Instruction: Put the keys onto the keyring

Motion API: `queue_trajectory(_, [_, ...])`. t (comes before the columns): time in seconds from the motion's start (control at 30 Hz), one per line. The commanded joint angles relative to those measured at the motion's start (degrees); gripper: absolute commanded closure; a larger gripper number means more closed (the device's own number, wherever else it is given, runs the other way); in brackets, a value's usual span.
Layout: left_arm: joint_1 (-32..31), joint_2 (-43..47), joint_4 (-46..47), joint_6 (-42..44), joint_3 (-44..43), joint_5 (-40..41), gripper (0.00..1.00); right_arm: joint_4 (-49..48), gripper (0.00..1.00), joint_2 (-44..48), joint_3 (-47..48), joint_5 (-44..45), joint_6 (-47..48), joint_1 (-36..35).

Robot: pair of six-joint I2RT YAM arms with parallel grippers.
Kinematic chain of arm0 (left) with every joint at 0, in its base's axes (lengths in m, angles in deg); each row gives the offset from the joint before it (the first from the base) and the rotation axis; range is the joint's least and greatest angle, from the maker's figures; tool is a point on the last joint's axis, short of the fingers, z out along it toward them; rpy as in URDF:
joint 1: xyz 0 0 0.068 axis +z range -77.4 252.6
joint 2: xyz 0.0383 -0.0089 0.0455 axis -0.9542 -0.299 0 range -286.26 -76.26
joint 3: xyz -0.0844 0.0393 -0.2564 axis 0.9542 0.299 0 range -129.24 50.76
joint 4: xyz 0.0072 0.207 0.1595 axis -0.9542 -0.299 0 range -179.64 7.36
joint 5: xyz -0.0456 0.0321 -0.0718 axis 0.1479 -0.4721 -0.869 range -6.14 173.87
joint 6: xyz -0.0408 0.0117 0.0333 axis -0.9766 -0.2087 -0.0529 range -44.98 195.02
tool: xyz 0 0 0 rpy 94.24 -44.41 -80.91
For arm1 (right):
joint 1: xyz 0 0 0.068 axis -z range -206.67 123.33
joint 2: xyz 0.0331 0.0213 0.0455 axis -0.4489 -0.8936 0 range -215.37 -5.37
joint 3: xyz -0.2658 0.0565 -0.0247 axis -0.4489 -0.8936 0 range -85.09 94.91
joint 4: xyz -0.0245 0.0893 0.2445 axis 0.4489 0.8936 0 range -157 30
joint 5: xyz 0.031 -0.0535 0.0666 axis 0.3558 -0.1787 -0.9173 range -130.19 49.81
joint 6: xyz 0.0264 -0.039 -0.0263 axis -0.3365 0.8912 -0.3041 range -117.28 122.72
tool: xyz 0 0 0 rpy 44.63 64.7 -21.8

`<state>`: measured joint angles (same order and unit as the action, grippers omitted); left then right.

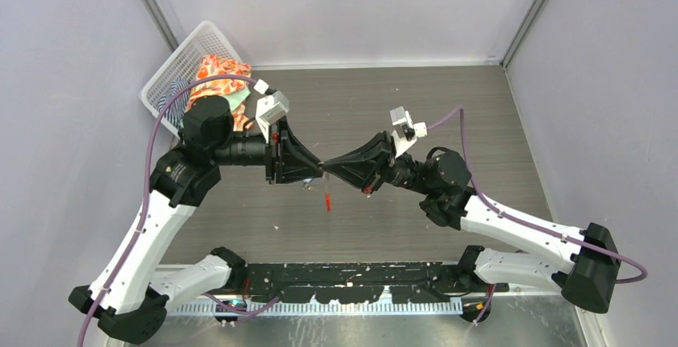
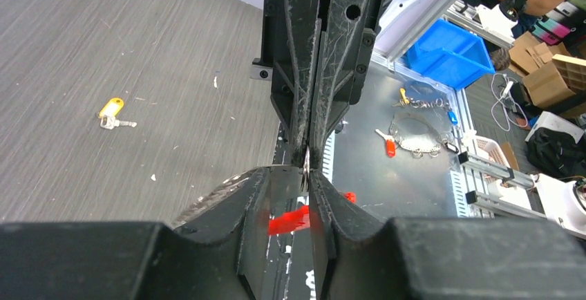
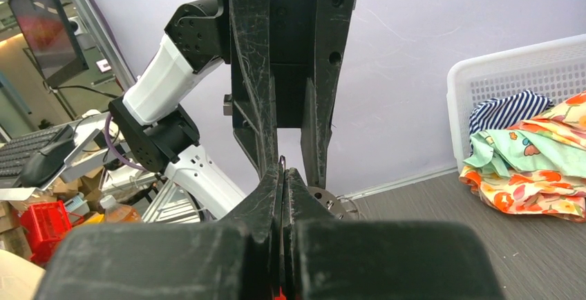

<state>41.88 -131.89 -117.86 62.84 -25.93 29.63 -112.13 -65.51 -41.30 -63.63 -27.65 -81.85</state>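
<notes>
My left gripper [image 1: 317, 169] and right gripper [image 1: 330, 169] meet tip to tip above the table's middle. The right is shut and the left is still closing on the grey metal ring of the keyring [image 2: 305, 167], which shows as a thin edge between the right fingertips [image 3: 282, 167]. Its red oval tag [image 1: 328, 201] hangs below the tips and shows between my left fingers [image 2: 290, 220]. The yellow-orange-headed key [image 2: 110, 110] lies alone on the table, apart from both grippers. A small pale bit [image 1: 306, 187] hangs under the left tips; I cannot tell what it is.
A white basket [image 1: 169, 73] with colourful cloths [image 1: 221, 75] stands at the back left, close behind the left arm; it also shows in the right wrist view [image 3: 484, 72]. A metal bench edge [image 2: 387, 196] with loose rings and tools lies beyond the table's near edge.
</notes>
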Motion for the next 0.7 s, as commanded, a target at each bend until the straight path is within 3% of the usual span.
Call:
queue_trajectory(0.0, [0.22,0.70,3.63,-1.15,0.07,-1.22,0.73,-3.84,0.99,0.28,-0.11,0.32,-0.33,-0.46])
queue_trajectory(0.27, [0.23,1.89,1.97,3.59,0.37,-1.08,0.98,-1.12,0.99,0.21,0.47,-0.96,-0.13,-1.06])
queue_trajectory(0.4, [0.29,2.48,-1.63,6.69,0.06,-0.91,1.00,5.49,0.98,0.92,2.79,-2.50,0.69,-1.10])
queue_trajectory(0.43, [0.23,2.28,-3.05,7.66,-0.22,-1.02,1.00,8.68,0.96,1.35,3.76,-2.56,1.64,-1.08])
queue_trajectory(0.57, [0.22,1.39,-9.14,11.77,-1.58,-2.01,1.00,23.50,0.70,2.95,9.71,-3.69,7.47,-0.96])
queue_trajectory(0.67, [0.22,0.41,-13.83,15.88,-2.73,-2.96,1.00,36.18,0.64,2.58,16.08,-6.74,14.64,-0.64])
